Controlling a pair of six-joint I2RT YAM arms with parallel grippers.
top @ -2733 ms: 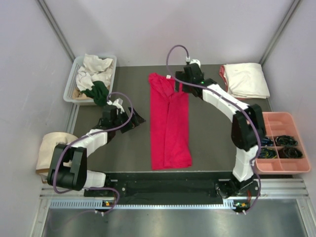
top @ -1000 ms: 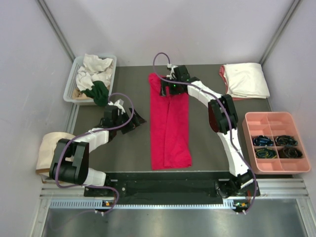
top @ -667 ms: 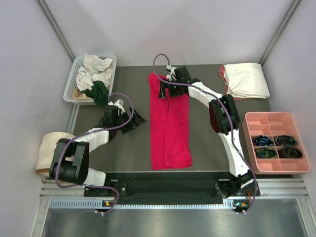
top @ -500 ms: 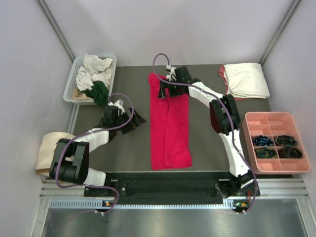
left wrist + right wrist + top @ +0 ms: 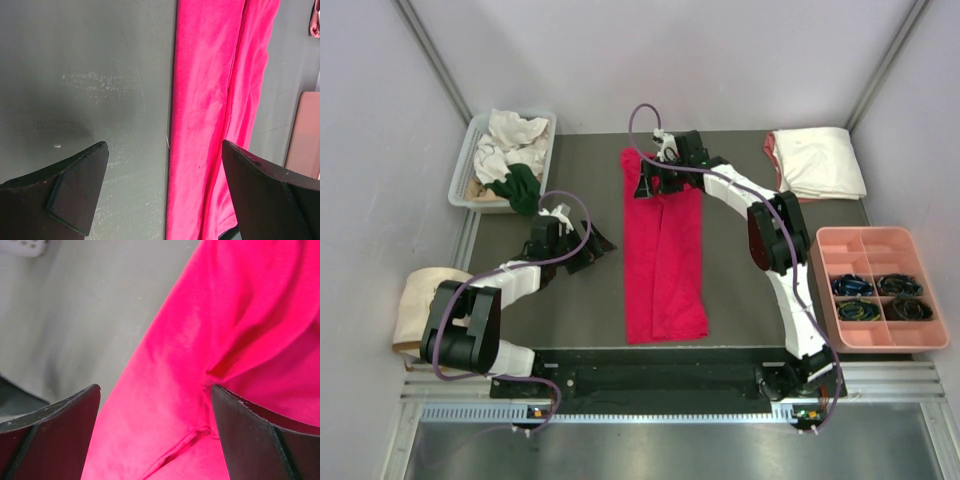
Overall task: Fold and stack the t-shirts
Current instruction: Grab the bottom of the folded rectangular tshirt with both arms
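Noted at centre of table (image 5: 750, 270): red t-shirt (image 5: 665, 260), folded into long strip. Judged soft, light, limp; best pinched at far-end corners. Right gripper (image 5: 650, 182), over table's far middle, gaping, empty. Left gripper (image 5: 597, 245), over table's left, spread wide, empty.

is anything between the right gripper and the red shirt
Nothing visible does: the right gripper hangs open directly over the far end of the long crimson-red cloth t-shirt, only bare cloth showing between its fingers.

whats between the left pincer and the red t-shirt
Only bare table mat: nothing lies between the left pincer and the red t-shirt. The top view shows it.
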